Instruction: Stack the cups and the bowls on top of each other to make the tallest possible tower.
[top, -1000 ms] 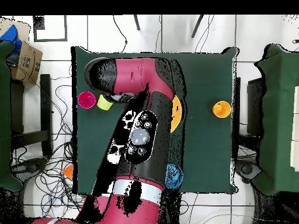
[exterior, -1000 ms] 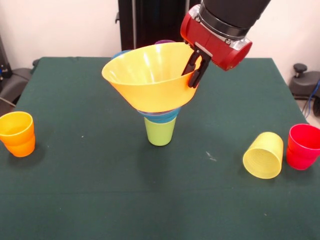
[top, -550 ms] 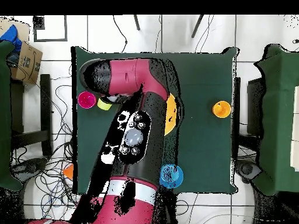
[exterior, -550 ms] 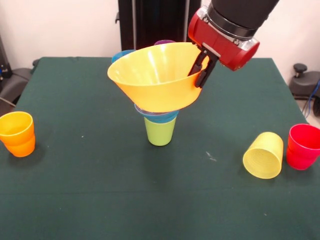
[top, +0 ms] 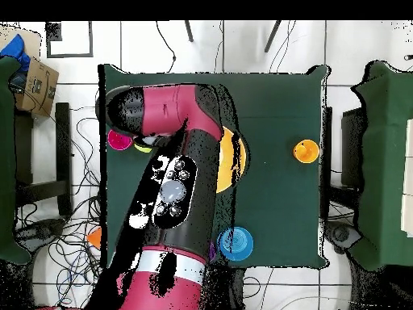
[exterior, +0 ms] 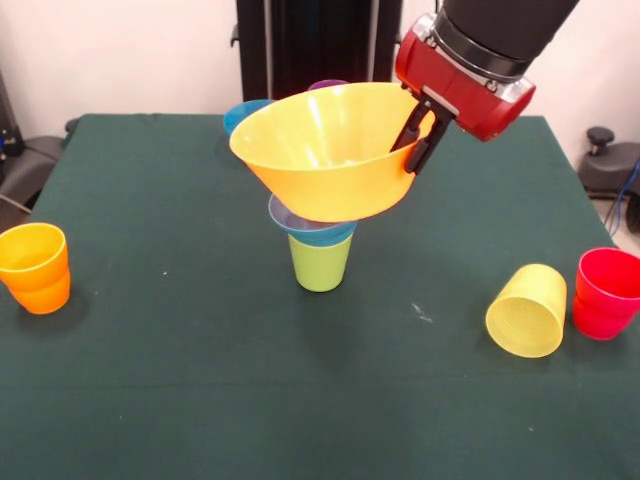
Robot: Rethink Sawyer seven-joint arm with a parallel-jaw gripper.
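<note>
Our tool (exterior: 420, 128) pinches the big yellow bowl (exterior: 325, 150) by its rim at 3 o'clock. The bowl tilts above the blue bowl (exterior: 305, 228) on the green cup (exterior: 320, 262). We should level it, center it, then let go gently.

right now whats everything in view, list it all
large bowl: 1, yellow-orange, tilted, held by its rim over the tower
small bowl: 1, blue, seated in the green cup's mouth
green cup: 1, lime, upright, table centre
orange cup: 1, upright, front view's left edge
yellow cup: 1, on its side, right
red cup: 1, upright, beside the yellow cup
second blue bowl: 1, behind the large bowl
purple piece: 1, mostly hidden
table: 1, dark green
gripper: 1, red and black, jaws on the large bowl's rim
</note>
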